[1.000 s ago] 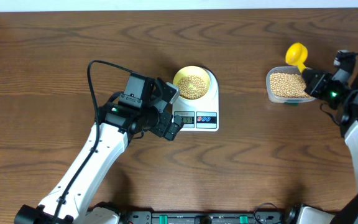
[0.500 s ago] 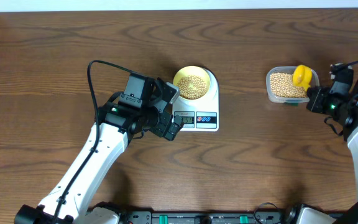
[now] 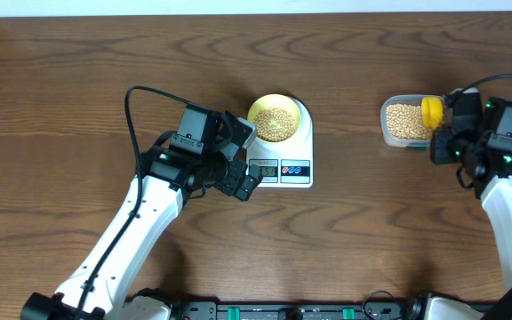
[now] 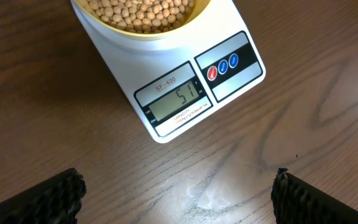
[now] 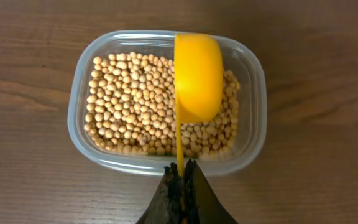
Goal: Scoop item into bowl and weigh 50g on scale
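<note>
The pale yellow bowl holds tan beans and rests on the white scale, whose display reads 51. My left gripper hovers open over bare wood just in front of the scale; its dark fingertips sit at the lower corners of the left wrist view. My right gripper is shut on the thin handle of a bright yellow scoop. The scoop is turned on its side above the clear tub of beans.
The clear tub stands at the right of the wooden table, apart from the scale. The left arm stretches from the front edge toward the scale, with a black cable looping above it. The table's far edge runs along the top.
My right gripper has swung the yellow scoop down from beyond the tub's far right corner to over the beans, and the arm has shifted left. The left arm is still.
</note>
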You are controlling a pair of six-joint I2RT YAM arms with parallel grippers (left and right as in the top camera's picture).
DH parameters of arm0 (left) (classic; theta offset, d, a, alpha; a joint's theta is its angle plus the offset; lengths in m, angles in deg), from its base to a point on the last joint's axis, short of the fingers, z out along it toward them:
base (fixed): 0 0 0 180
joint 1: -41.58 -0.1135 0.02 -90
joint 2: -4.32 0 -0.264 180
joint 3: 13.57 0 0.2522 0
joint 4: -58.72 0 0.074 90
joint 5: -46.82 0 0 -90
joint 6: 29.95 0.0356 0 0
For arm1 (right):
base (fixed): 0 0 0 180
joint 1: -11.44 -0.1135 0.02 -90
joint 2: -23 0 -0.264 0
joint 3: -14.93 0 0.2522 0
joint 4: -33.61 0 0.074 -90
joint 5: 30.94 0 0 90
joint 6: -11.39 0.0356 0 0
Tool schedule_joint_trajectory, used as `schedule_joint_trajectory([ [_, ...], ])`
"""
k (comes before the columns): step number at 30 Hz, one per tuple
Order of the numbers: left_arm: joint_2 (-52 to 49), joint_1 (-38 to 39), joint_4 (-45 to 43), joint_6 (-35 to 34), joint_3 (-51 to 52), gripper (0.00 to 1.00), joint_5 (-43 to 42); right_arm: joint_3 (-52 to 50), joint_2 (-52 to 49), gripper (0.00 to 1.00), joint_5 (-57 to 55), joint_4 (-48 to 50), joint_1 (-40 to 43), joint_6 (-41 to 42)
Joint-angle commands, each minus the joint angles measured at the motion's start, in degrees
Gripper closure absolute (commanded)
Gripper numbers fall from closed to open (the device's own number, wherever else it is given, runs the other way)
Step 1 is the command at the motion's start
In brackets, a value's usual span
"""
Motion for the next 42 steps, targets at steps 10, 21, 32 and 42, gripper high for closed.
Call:
schedule_joint_trajectory([
  [10, -0.2, 0.1, 0.0, 0.8, 0.4, 0.02, 0.4, 0.3, 0.9, 0.99, -15.2, 2.4, -8.8, -6.8],
  [21, -0.2, 0.1, 0.0, 0.8, 0.4, 0.02, 0.4, 0.3, 0.9, 0.99, 7.2, 16.2, -12.2, 12.7],
  [32, -0.2, 0.1, 0.0, 0.8, 0.4, 0.02, 0.4, 0.3, -1.2, 0.99, 18.0, 37.9, -17.8, 18.3],
  [42, -0.2, 0.1, 0.0, 0.8, 0.4, 0.02, 0.4, 0.3, -6.7, 0.99, 18.1, 37.6, -27.1, 18.3],
])
